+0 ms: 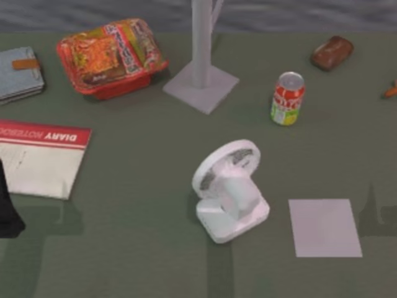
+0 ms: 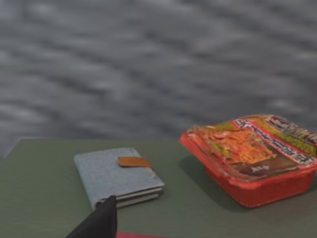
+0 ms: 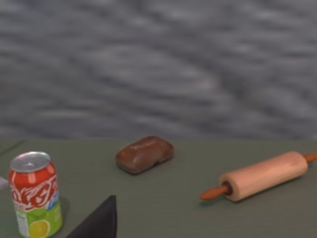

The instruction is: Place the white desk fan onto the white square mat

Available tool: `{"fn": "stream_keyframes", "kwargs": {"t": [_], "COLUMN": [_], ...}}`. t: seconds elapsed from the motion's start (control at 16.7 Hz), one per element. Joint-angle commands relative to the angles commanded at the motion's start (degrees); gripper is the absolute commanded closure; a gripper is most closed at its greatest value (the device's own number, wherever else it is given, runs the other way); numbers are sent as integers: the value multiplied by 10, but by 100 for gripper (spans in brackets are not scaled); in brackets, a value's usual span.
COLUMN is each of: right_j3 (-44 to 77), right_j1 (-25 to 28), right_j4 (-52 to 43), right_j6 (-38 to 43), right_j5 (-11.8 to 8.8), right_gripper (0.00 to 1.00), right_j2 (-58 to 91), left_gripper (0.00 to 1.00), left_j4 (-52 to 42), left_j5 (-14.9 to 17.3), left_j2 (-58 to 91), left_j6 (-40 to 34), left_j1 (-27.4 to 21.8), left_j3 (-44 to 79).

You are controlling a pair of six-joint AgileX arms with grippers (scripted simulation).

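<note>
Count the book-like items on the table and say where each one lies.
2. The red-and-white diary notebook lies at the table's left edge; the grey-blue wallet-style notebook lies in the far left corner, beside the red noodle tray. None looks hidden.

Soda can, noodle tray, diary notebook

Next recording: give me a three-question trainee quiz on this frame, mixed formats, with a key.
1. True or false: the small white plastic desk fan already stands on the thin pale white square mat.
2. Multiple choice: what stands nearest the red and green soda can in the top view? A) brown bread loaf B) red-and-white diary notebook C) grey-blue wallet with a tan clasp
3. Fill in: seen from above, the mat lies to the fan's ____ on the green table.

Key: 1 false, the fan is beside the mat, apart from it. 2 A. 3 right.
</note>
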Motion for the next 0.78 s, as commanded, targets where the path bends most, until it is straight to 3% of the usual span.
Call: {"fn": "stream_keyframes", "kwargs": {"t": [0.36, 0.78], "right_j3": [59, 382], "right_j1": [26, 135], "right_j4": [-52, -288], "right_j6": [-47, -257], "right_j5": [-2, -2], "right_gripper": [0, 0], "right_j2": [59, 387], "left_gripper": [0, 0], "left_j4": [0, 0], "left_j5": [0, 0], "left_j2": [0, 0], "left_j6": [0, 0], "left_j1": [0, 0], "left_j3": [0, 0]}}
